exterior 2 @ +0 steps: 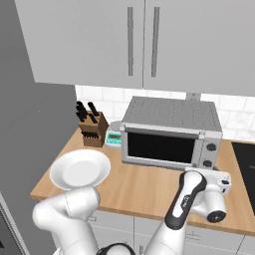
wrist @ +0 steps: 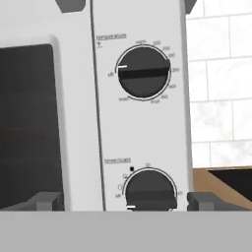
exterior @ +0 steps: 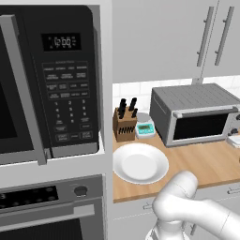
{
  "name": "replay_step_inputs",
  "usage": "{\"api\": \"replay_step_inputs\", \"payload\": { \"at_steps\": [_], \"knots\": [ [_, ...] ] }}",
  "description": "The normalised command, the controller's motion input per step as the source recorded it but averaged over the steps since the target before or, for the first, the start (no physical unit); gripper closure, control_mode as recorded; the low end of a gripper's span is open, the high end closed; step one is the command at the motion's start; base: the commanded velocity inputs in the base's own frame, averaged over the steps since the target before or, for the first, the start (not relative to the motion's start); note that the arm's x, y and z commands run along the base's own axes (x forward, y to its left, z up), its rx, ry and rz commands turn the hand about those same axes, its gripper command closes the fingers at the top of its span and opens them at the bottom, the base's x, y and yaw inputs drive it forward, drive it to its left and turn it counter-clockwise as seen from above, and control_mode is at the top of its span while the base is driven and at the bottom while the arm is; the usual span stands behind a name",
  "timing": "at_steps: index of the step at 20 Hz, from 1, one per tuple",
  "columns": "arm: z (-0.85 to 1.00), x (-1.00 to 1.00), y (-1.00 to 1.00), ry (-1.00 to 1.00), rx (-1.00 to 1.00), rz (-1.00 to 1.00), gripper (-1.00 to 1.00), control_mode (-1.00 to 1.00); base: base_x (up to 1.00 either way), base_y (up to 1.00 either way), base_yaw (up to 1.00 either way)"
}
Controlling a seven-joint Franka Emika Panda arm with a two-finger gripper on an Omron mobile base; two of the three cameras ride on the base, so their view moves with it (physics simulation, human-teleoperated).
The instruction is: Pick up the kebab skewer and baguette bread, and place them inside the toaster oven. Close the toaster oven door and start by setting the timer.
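toaster oven (exterior 2: pixel 169 134): 1, door (exterior 2: pixel 158 148) shut, back of worktop (exterior 2: pixel 134 191) | control knobs: 2, upper dial (wrist: pixel 143 73) and lower dial (wrist: pixel 149 191) | white plate (exterior 2: pixel 79 169): 1, front left of worktop | knife block (exterior 2: pixel 92 128): 1, back left corner | kitchen scale (exterior: pixel 145 130): 1 | microwave (exterior: pixel 47 79): 1 | built-in oven (exterior: pixel 51 211): 1

Wooden table (exterior 2: pixel 144 191) runs under grey wall cabinets (exterior 2: pixel 99 40) with 2 vertical bar handles (exterior 2: pixel 130 41). White tile backsplash (exterior 2: pixel 234 117) behind. Left: tall grey unit holding a black microwave (exterior: pixel 51 79), clock lit, above a built-in oven (exterior: pixel 51 206) with 1 knob. On the table: white plate (exterior 2: pixel 79 169), wooden knife block (exterior 2: pixel 92 128) with black handles, small teal scale (exterior 2: pixel 114 138). Black cooktop (exterior 2: pixel 246 172) at far right. Flat, even lighting.
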Motion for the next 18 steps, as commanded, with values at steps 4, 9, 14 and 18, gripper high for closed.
{"api": "replay_step_inputs", "payload": {
  "at_steps": [4,9,14,18],
  "knots": [
    [-0.03,0.12,-0.11,0.0,0.0,0.0,-1.0,-1.0,0.0,0.0,0.0],
    [0.0,0.11,-0.09,0.01,0.0,0.0,-1.0,-1.0,0.0,0.0,0.0],
    [-0.01,0.04,-0.03,0.0,0.0,0.0,-1.0,-1.0,0.0,0.0,0.0],
    [-0.03,0.03,0.0,0.0,0.0,0.0,-1.0,-1.0,0.0,0.0,0.0]
  ]
}}
